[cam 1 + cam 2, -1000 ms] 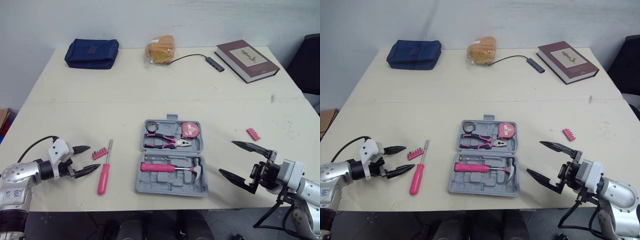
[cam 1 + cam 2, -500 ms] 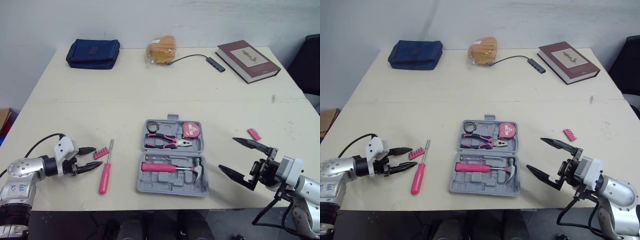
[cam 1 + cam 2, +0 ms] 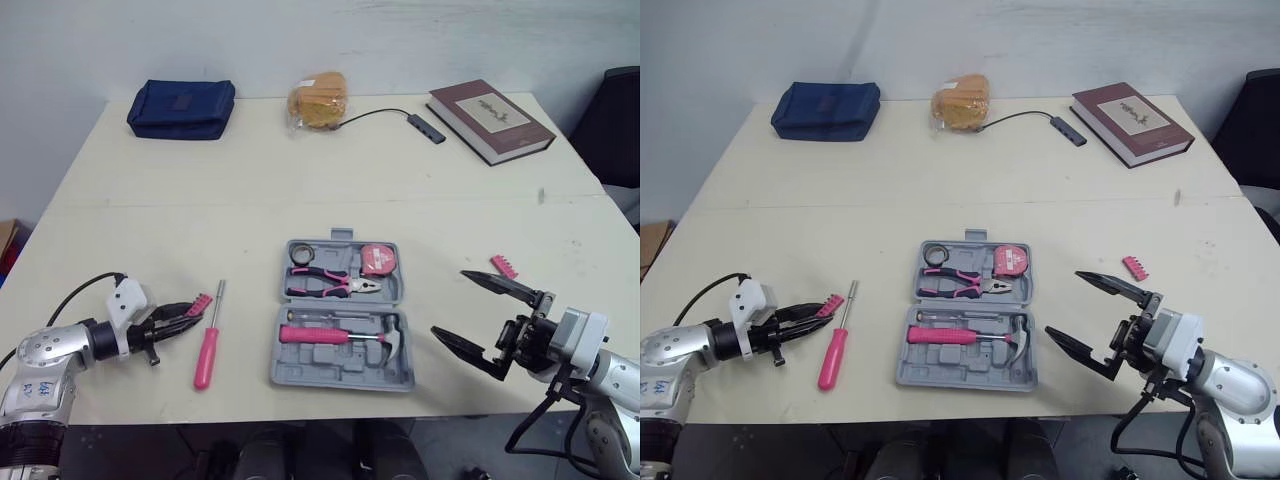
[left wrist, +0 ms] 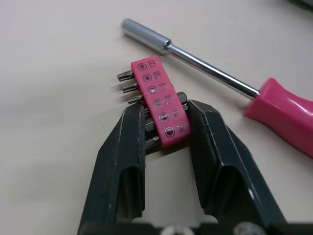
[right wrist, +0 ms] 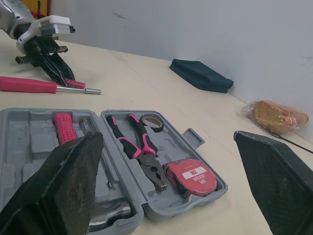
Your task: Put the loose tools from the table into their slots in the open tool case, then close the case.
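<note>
Bit strip (image 4: 155, 93) between fingers of left tool (image 4: 166, 118), beside screwdriver (image 4: 221, 77)

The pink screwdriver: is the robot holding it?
No, the screwdriver lies on the table; the left gripper pinches the pink bit holder beside it.

We see a cream worktop (image 3: 320, 190), seamed across its middle, a pale wall (image 3: 420, 40) at twelve o'clock, and a dark chair (image 3: 622, 120) at two.

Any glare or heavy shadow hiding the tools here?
Left eye view: even light, tool case clearly lit. Left wrist view: a highlight on the screwdriver shaft, bit holder markings legible. Right wrist view: soft shadows only, pliers plain.
</note>
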`<state>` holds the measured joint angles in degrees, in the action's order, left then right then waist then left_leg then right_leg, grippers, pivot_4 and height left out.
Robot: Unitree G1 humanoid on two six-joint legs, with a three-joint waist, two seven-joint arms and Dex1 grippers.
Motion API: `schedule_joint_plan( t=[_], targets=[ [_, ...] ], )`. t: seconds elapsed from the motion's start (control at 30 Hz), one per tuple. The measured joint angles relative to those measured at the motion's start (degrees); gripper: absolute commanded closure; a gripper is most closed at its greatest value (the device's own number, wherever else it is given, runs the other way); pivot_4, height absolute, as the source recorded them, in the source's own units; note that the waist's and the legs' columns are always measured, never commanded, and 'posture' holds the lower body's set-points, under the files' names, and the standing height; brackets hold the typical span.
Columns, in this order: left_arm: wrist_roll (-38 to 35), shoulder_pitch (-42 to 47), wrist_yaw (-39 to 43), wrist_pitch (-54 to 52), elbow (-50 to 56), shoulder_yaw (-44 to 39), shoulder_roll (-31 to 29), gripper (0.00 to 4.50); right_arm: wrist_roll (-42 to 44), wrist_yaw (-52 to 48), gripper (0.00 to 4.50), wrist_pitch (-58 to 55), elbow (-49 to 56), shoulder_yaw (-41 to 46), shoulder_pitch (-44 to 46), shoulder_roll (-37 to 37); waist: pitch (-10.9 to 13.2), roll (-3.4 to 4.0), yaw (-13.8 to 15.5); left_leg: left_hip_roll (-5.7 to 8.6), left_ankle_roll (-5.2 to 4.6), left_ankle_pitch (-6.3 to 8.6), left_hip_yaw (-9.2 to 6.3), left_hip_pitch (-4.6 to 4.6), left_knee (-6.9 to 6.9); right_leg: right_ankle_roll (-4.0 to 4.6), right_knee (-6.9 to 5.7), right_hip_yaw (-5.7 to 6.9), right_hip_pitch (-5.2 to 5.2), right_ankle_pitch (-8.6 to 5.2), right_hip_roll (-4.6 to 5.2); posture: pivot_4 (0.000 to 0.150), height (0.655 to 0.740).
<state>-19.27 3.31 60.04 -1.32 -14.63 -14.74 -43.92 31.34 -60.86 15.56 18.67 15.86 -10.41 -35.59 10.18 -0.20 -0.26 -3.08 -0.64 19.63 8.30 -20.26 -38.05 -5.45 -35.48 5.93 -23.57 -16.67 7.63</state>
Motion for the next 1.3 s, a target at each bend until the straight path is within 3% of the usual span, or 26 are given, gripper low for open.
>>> schedule_joint_plan(
  t=[0.17,0.43,0.73,1.3],
  targets=[
    [-0.9,-2.7,-0.1,-1.1,3.1,-1.8,-0.5,3.89,0.0,0.0,0.0,-0.9,-0.1,0.0,1.0,-0.4,0.0,-0.08,0.0,0.02,0.01,0.02,0.01,-0.04,0.0,0.0,0.07,0.02,-0.01,0.0,-0.02,0.15,0.74],
    [-0.8,-6.4,-0.2,-2.4,5.2,-2.4,-1.9,0.22,0.0,-0.9,0.0,-1.0,-0.5,-0.6,2.2,-0.4,0.0,-0.09,0.1,-0.03,0.01,0.04,0.0,-0.03,0.0,0.01,0.08,0.01,-0.01,-0.01,0.01,0.15,0.74],
    [-2.2,-12.7,-7.4,-2.3,9.4,-7.4,3.4,0.22,0.0,-0.7,0.0,-3.2,-0.5,-1.1,3.2,-0.6,0.0,-0.1,-0.2,-0.09,0.05,0.07,0.02,-0.03,-0.01,0.05,0.08,0.01,-0.02,-0.03,-0.01,0.15,0.74],
    [-1.1,-7.9,-9.2,-1.4,6.7,-4.6,5.3,0.22,-0.6,-1.0,0.0,-1.8,-1.2,-1.7,3.2,-0.6,0.0,-0.09,0.2,-0.06,0.04,0.05,0.01,-0.02,-0.01,0.06,0.04,0.03,0.0,-0.03,-0.02,0.15,0.74]
  ],
)
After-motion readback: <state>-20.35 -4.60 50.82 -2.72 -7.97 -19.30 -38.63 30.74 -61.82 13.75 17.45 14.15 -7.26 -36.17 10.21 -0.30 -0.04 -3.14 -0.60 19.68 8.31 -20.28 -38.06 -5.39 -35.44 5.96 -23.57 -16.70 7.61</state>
